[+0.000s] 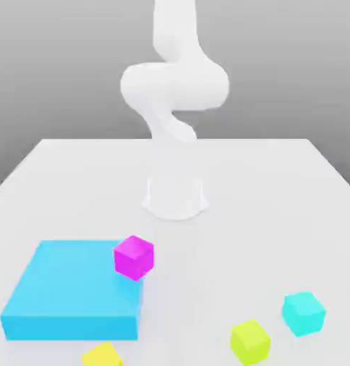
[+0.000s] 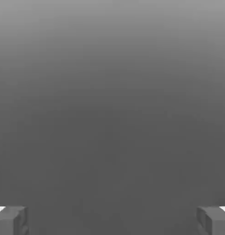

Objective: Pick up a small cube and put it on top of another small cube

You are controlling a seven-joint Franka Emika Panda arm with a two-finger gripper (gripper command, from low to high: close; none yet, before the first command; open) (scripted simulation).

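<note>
Several small cubes lie on the white table (image 1: 63,179) in the exterior view. A magenta cube (image 1: 133,256) sits at the far right corner of a flat blue block (image 1: 67,286). A cyan cube (image 1: 303,313) and a yellow-green cube (image 1: 250,342) rest toward the exterior view's right. Another yellow cube (image 1: 101,355) lies at the front edge of the picture. My gripper (image 2: 112,220) stands open in the hand view, its two grey fingertips (image 2: 11,220) far apart with nothing between them, facing plain grey background.
The white arm (image 1: 174,86) rises from its round base (image 1: 175,196) at the table's middle and bends upward out of the picture. The large flat blue block takes up the front of the exterior view's left.
</note>
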